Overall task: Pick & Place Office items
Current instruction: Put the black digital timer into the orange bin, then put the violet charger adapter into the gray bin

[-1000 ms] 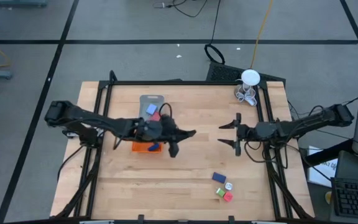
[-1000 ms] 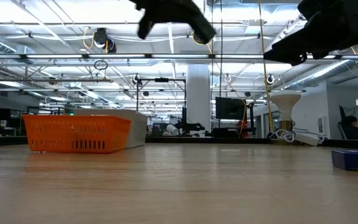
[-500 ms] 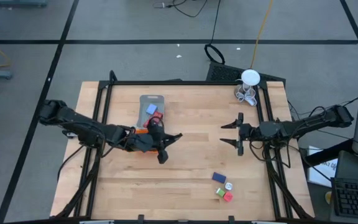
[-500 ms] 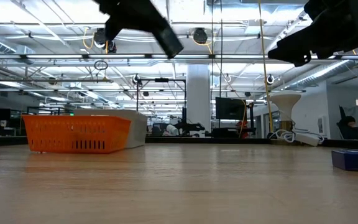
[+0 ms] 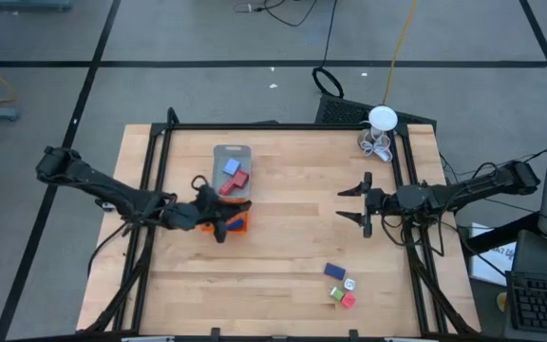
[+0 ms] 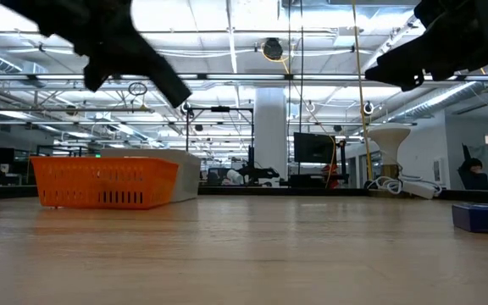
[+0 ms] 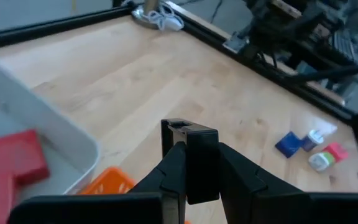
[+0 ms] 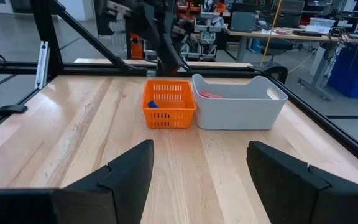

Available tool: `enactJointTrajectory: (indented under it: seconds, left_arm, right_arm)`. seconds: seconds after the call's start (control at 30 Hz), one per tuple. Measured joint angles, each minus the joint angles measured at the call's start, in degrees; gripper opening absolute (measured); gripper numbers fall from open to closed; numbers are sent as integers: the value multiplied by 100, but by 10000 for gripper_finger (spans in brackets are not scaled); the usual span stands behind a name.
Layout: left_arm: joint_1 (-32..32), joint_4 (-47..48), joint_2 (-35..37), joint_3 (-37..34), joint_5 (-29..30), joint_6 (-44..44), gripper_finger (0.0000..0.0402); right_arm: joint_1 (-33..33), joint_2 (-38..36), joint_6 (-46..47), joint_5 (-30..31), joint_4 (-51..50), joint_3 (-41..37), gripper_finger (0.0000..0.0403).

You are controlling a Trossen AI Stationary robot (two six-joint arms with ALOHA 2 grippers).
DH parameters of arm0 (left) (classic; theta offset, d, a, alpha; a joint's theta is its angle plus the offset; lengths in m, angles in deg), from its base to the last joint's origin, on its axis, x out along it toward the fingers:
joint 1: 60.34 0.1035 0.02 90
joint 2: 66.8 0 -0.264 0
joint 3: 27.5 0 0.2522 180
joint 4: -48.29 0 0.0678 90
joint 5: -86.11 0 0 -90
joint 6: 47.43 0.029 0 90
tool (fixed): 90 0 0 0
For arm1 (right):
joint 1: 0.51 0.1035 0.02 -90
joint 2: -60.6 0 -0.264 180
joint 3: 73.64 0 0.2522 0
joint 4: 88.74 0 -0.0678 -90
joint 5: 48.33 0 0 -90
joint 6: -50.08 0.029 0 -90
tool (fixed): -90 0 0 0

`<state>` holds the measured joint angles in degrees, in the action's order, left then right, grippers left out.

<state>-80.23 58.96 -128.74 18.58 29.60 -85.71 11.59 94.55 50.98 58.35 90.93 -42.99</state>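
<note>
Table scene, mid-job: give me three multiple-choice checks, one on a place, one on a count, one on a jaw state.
1. Where does the orange slotted plastic tray stand?
A. touching the grey plastic tray, side by side
B. at the far end of the table from it
C. stacked on top of it

2. How many small blocky pieces lie loose near the table's front right?
A. one
B. four
C. eight

3. How do the jaws of the right gripper stand?
A. shut on a red block
B. open, holding nothing
C. shut on the white lamp

Key: 1 A, the right wrist view shows the two trays side by side, walls meeting. 2 B, the high view shows a blue block, a white, a green and a pink. 3 B, bare wood shows between its spread fingers.
</note>
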Motion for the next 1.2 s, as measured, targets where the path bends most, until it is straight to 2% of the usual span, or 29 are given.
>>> enactJointTrajectory:
  seconds: [0.23,0.47,0.73,1.2]
  left_arm:
    - [-158,-129,502,-995,308,-1106,60]
    - [-161,-656,576,-1706,318,-1751,65]
    - [-159,-643,576,-1847,272,-2105,62]
    - [-159,-623,576,-1847,263,-2311,126]
  right_arm:
    - [0,0,0,0,2,0,247]
    - [0,0,-2,0,-2,0,247]
    - [0,0,-2,9,1,0,247]
    - [0,0,17,4,2,0,247]
